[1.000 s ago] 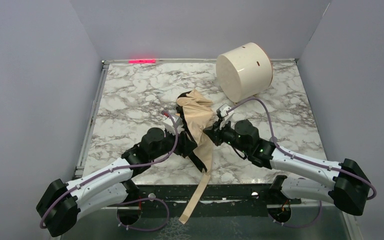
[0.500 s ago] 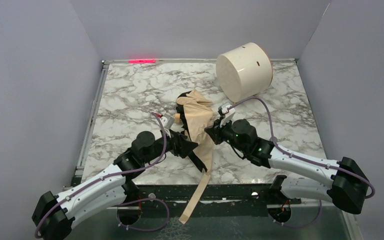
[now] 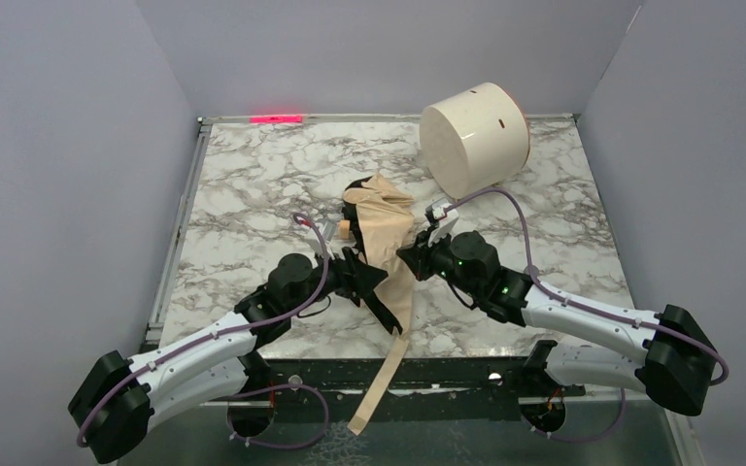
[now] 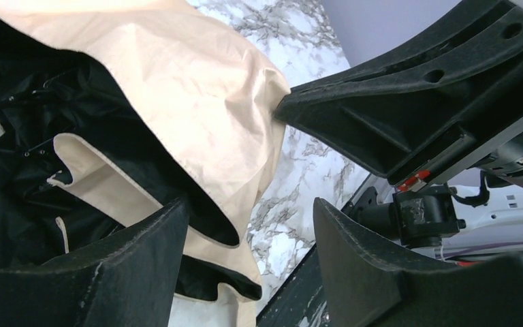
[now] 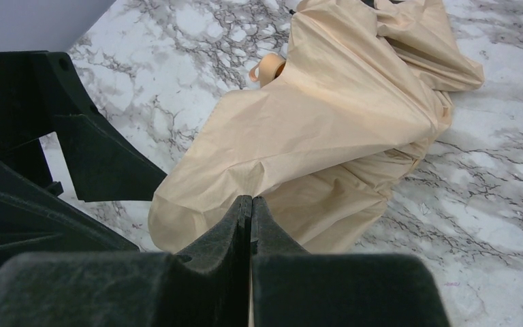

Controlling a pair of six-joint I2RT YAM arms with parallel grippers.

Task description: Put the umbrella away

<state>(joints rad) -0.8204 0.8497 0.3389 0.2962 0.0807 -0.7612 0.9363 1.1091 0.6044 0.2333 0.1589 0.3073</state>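
The beige umbrella [image 3: 384, 228] lies crumpled mid-table, black ribs and lining showing underneath. Its long tan strap [image 3: 381, 374] trails over the front edge. A curled loop of peach strap pokes out at its far left side. My right gripper [image 3: 410, 254] is shut on the fabric edge at the umbrella's right side; in the right wrist view [image 5: 251, 199] the fingers press together against the cloth [image 5: 334, 122]. My left gripper [image 3: 367, 277] is open at the umbrella's lower left. In the left wrist view [image 4: 250, 204] a fold of fabric [image 4: 191, 88] lies between its fingers.
A white cylindrical drum [image 3: 474, 136] lies on its side at the back right of the marble table [image 3: 253, 184]. Grey walls enclose three sides. The dark front rail [image 3: 447, 374] runs below the umbrella.
My left arm shifted only slightly at the umbrella's lower left, its gripper open. The right gripper stayed shut on the fabric, almost still.
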